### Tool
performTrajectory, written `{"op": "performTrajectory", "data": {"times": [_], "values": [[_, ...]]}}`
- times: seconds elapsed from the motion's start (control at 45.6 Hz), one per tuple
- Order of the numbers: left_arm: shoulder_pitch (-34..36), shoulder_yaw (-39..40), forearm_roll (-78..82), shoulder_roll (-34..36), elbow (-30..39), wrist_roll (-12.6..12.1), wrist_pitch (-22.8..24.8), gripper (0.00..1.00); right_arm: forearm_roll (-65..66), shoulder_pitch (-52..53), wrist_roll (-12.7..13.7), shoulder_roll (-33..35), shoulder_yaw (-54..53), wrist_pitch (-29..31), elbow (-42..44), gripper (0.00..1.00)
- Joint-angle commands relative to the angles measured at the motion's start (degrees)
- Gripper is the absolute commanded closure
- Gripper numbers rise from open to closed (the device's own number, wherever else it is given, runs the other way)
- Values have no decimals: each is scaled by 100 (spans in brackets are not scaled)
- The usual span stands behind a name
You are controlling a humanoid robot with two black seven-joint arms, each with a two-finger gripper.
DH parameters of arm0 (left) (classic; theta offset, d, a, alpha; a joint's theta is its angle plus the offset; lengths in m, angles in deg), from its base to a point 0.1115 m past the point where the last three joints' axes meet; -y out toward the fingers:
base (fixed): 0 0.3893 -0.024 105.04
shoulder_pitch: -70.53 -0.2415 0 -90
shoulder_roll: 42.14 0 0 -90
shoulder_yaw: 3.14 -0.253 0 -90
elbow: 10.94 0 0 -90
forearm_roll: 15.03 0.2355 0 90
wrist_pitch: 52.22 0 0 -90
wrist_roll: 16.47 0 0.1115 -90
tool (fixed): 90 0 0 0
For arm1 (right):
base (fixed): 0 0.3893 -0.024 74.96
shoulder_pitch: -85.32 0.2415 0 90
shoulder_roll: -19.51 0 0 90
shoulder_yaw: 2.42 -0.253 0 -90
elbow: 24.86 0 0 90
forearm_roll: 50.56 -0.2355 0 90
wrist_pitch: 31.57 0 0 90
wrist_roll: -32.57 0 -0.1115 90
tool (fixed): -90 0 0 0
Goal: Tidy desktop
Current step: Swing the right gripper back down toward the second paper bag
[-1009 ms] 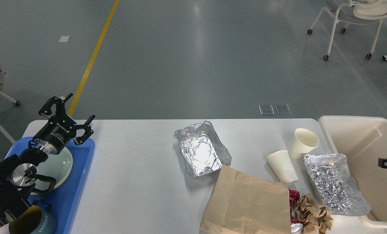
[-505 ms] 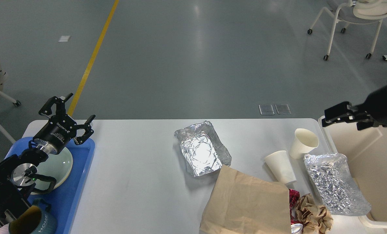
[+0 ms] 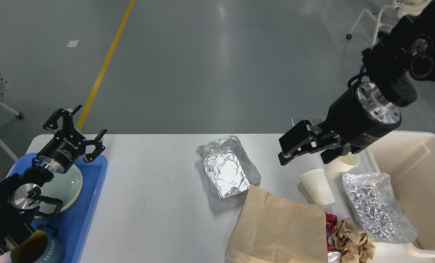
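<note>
The desktop (image 3: 159, 190) is a wide pale-grey tabletop. On it lie an open foil tray (image 3: 226, 166), two white paper cups (image 3: 316, 187) (image 3: 337, 167), a crumpled foil sheet (image 3: 376, 206), a brown paper bag (image 3: 279, 226), crumpled brown paper (image 3: 352, 243) and a crushed red can (image 3: 330, 221). My right gripper (image 3: 308, 150) is open and empty, hovering over the cups and partly hiding the far one. My left gripper (image 3: 89, 122) is open and empty above the far end of the blue tray (image 3: 89, 204).
The blue tray at the left holds a pale green plate (image 3: 65, 184) and a teal mug (image 3: 38, 250). A deep cream bin (image 3: 422, 171) stands at the table's right end. A chair (image 3: 381, 22) stands on the floor at the far right.
My right arm has swung in from the right, from over the bin to above the paper cups. The left arm and the objects have not moved.
</note>
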Motion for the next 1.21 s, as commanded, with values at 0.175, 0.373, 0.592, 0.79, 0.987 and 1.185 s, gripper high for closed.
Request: {"op": "performTrajectory", "data": {"times": [0.175,0.373,0.592,0.79,0.987,1.185], "values": [[0,0,0,-1,0,2,0,0,-697,-2878,28,-1366,23,-2668,18,0],[0,0,0,-9,0,2,0,0,-653,-3741,28,-1710,41,-3715,342,0],[0,0,0,-1,0,2,0,0,-627,-4163,581,-1754,418,-3821,765,0],[0,0,0,-9,0,2,0,0,-618,-4163,670,-1613,1060,-3689,624,0],[0,0,0,-1,0,2,0,0,-627,-4242,643,-1332,1254,-3575,492,0],[0,0,0,-1,0,2,0,0,-776,-4593,652,-1367,1043,-3672,492,0]]}}
